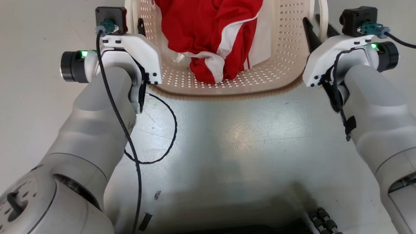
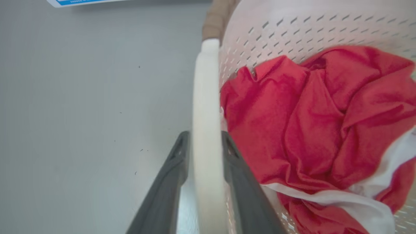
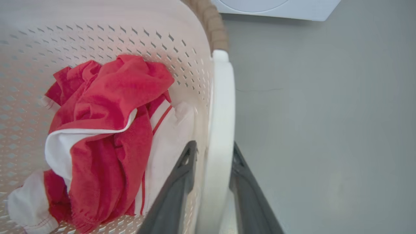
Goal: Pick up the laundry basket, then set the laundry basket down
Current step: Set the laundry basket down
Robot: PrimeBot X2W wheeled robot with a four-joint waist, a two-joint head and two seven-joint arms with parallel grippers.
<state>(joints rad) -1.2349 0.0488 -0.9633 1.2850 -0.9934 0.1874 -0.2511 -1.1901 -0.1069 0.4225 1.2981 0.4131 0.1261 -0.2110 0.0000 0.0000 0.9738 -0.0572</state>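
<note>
The laundry basket [image 1: 227, 91] stands on the grey floor ahead of me, cream and perforated with a brown rim, holding a red and white garment [image 1: 211, 32]. My left gripper [image 2: 205, 139] straddles the basket's white left loop handle [image 2: 206, 97]. A thin gap shows beside the fingers [image 2: 175, 169], so the jaws are open. My right gripper [image 3: 214, 146] straddles the right loop handle [image 3: 222, 107] the same way. Its inner finger [image 3: 182, 175] stands clear of the loop. In the head view both grippers [image 1: 135, 22] [image 1: 317, 24] flank the basket's sides.
A white washing machine [image 3: 276, 8] stands beyond the basket. A blue and white panel edge [image 2: 84, 2] lies past the left side. A black cable [image 1: 162, 130] loops off my left wrist. My dark base [image 1: 260, 227] sits at the bottom.
</note>
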